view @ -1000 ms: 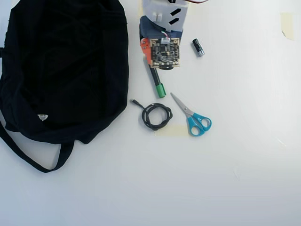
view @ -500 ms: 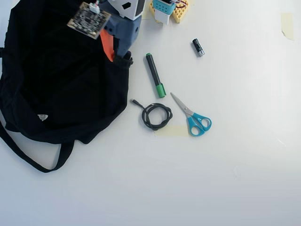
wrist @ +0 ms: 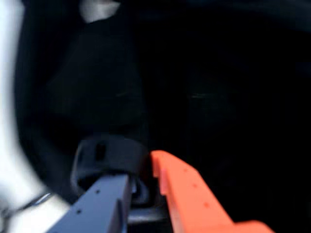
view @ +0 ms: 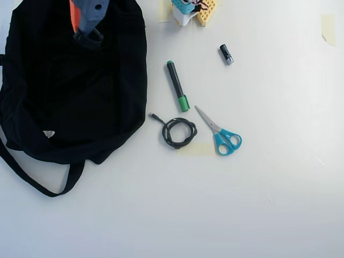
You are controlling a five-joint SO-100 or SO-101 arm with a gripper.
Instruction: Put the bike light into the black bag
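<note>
In the overhead view the black bag (view: 80, 91) is laid at the left of the table (view: 269, 204), the gripper (view: 86, 27) set over its far part. In the wrist view the bike light (wrist: 109, 160) is held between the jaws above the bag (wrist: 204, 97). To the right are found a marker (view: 177, 85), nearer a coiled cable (view: 177, 132), scissors (view: 220, 134) right of it, and a small cylinder (view: 226, 54) farther off.
</note>
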